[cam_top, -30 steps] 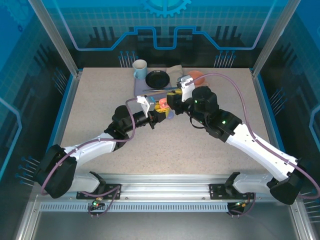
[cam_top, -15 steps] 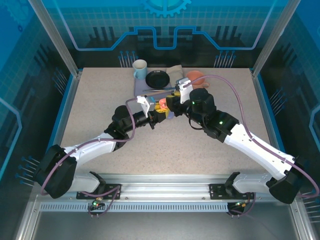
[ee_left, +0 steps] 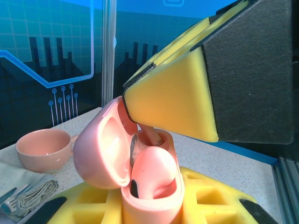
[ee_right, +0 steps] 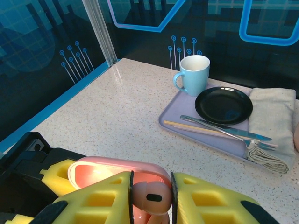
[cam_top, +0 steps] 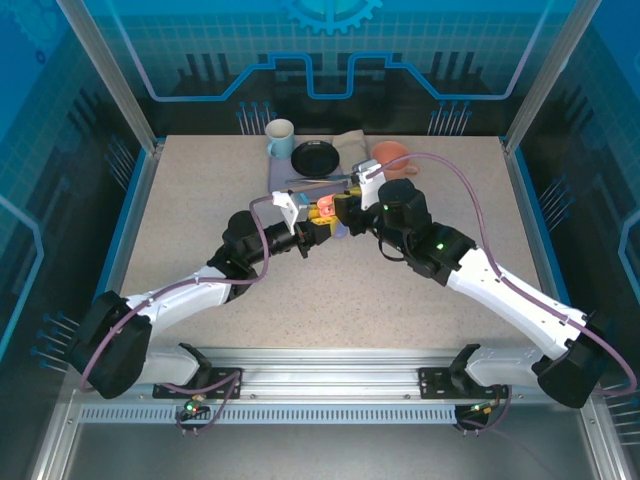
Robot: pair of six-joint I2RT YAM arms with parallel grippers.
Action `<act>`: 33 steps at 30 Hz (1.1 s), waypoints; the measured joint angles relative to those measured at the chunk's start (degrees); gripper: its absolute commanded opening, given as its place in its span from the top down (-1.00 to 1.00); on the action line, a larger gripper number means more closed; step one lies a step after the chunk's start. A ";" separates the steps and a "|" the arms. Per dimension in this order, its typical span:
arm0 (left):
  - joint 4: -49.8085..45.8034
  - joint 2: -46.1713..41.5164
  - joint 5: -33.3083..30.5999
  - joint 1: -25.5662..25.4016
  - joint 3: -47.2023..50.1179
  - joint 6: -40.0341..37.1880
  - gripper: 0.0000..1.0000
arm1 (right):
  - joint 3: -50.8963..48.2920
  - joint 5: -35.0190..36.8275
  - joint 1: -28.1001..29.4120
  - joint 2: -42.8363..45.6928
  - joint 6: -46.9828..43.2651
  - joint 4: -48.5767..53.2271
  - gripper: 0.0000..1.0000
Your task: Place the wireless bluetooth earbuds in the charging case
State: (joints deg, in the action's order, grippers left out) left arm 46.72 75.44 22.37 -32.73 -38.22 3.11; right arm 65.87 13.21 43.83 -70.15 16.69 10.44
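Above the speckled beige worktop [cam_top: 200, 220], walled by blue circuit-patterned panels [cam_top: 330, 50], the left claw [cam_top: 316, 228] is clamped on an open pink case [ee_left: 152, 212]. The right claw [ee_right: 150, 186] pinches a pink earbud [ee_right: 150, 198] at the case's mouth. A lilac tray [ee_right: 180, 108] with mug [ee_right: 194, 74] and black plate [ee_right: 223, 105] sits at the back, near a pink cup [ee_left: 42, 149].

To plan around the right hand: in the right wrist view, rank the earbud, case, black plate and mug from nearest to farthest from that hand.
1. Earbud: pinched in the right hand.
2. Case: open, just past the hand, slightly left.
3. Black plate: on the tray, upper right.
4. Mug: beyond the plate, at the tray's far corner.
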 measured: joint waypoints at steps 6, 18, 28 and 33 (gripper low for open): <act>-0.17 0.00 0.00 0.00 0.00 0.00 1.00 | -0.31 -0.70 -0.11 0.04 -0.24 -0.22 0.55; -0.31 -0.02 0.04 0.00 0.00 0.00 1.00 | -1.29 -1.25 0.17 0.70 -1.55 -1.05 0.50; -0.22 -0.02 0.04 0.00 0.00 0.00 1.00 | -1.31 -1.29 1.92 0.72 -1.66 -0.87 0.18; -0.20 -0.02 0.02 0.00 0.00 0.00 1.00 | -1.31 -0.83 1.99 1.16 -0.92 -0.79 -0.16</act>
State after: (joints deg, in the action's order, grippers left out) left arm 46.52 75.42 22.39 -32.73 -38.22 3.11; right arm 64.55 12.38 45.82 -68.99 15.77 9.65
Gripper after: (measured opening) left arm 0.235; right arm 0.545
